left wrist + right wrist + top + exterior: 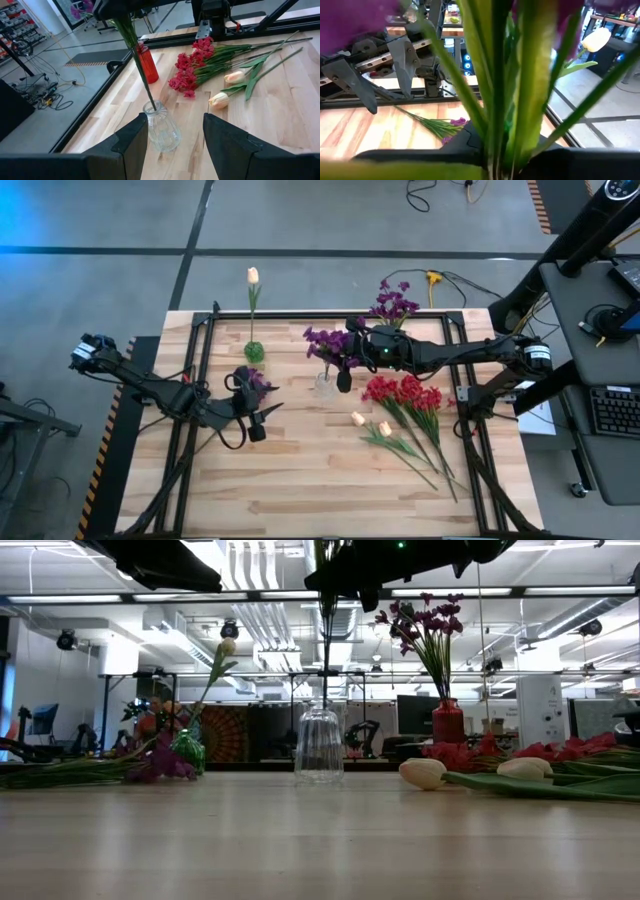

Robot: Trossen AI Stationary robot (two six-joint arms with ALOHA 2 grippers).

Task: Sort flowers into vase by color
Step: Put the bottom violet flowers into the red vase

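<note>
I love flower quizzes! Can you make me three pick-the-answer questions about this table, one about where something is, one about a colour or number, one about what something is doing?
1. Where do the red flowers lie?
A. On the table
B. In the green vase
C. On the floor

2. How many tulips lie loose on the table?
A. Five
B. Two
C. None

3. What does the right gripper hold?
A. Nothing
B. A red vase
C. A purple flower

Answers:
1 A, they rest flat on the wood.
2 B, two cream tulips lie together.
3 C, its purple flower has its stem in the clear vase.
</note>
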